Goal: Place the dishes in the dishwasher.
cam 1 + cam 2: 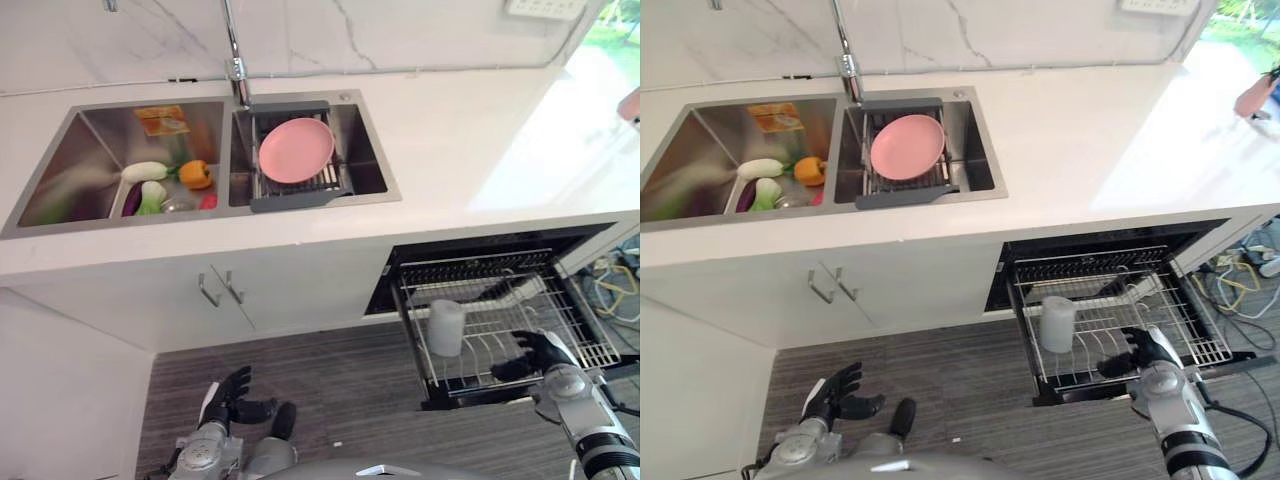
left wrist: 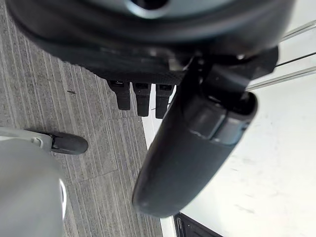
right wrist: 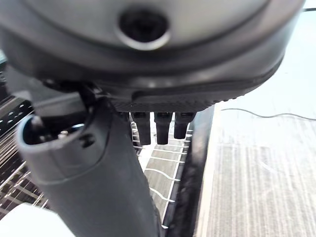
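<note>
A pink plate (image 1: 296, 150) lies on a dark drain rack (image 1: 290, 198) across the right sink basin. Under the counter the dishwasher (image 1: 480, 243) stands open with its wire rack (image 1: 585, 340) pulled out over the floor. A white cup (image 1: 445, 327) stands in the rack's left part. My right hand (image 1: 535, 352) hovers over the rack's front right, open and holding nothing; its wrist view shows straight fingers (image 3: 160, 127) above the wires. My left hand (image 1: 235, 395) hangs low over the floor before the cabinet, open and empty.
The left sink basin (image 1: 70, 165) holds vegetables, among them an orange pepper (image 1: 196, 174) and a white radish (image 1: 145, 171). A faucet (image 1: 236, 60) rises behind the sinks. Cabinet doors with handles (image 1: 220, 288) stand left of the dishwasher. Cables (image 1: 615, 285) lie on the floor at right.
</note>
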